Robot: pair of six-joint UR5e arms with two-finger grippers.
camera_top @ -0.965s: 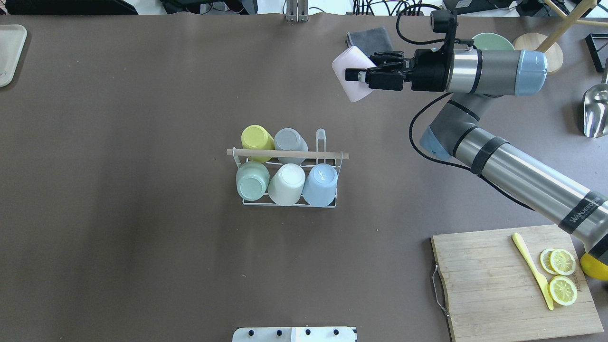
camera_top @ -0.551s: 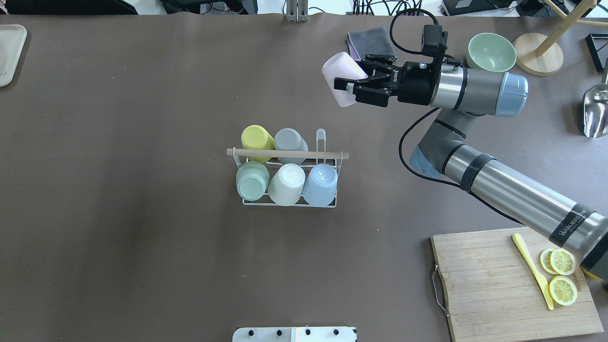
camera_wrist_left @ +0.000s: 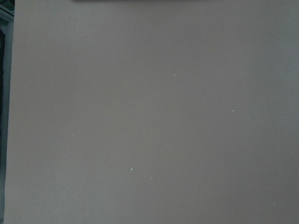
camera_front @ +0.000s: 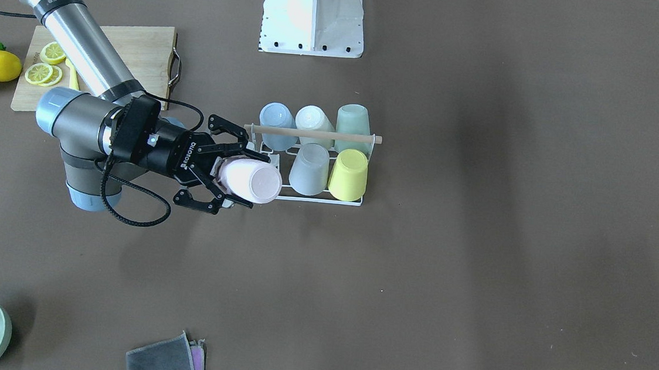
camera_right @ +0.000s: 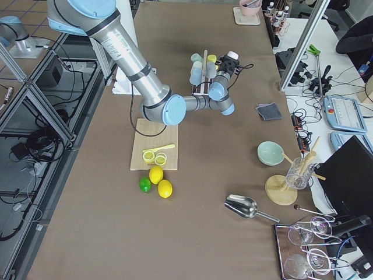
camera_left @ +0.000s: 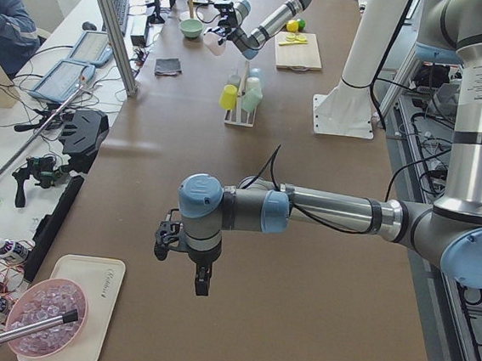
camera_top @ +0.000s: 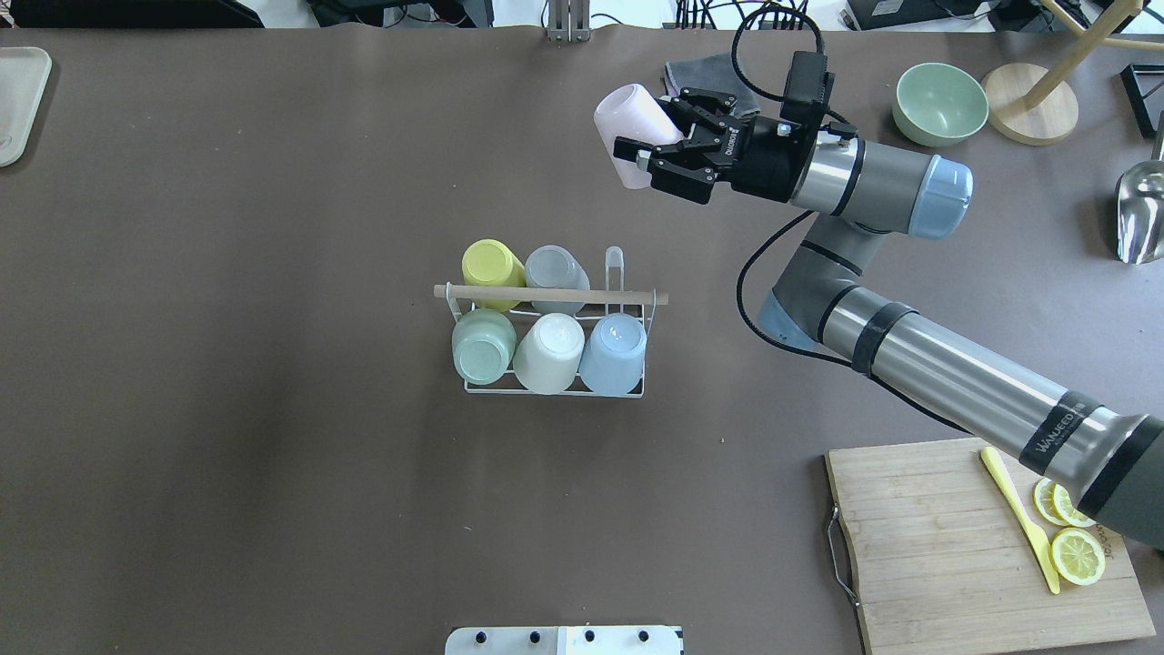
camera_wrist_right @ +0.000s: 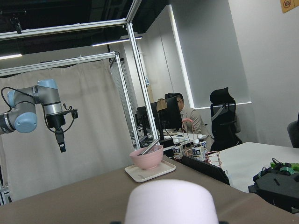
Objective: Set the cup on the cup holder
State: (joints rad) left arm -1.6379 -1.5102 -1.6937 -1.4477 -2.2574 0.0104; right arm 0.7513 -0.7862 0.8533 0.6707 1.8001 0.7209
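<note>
The right tool [camera_top: 639, 156] pinches the pink cup [camera_top: 626, 116] sideways, aloft at one o'clock of the cup holder [camera_top: 546, 294]; likely angled for tipping over its one bare prong [camera_top: 615, 262]; whether the left tool [camera_left: 200, 281] is spread, I cannot tell.

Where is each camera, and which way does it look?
Front-facing: across the table, facing the robot; right arm.
Overhead: behind the robot, looking down; right arm.
Exterior left: table's end; left arm near.
Exterior right: opposite end; right arm near.
Left wrist: down at table; no body.
Right wrist: sideways over pink cup; left arm.
First two share the cup holder.
</note>
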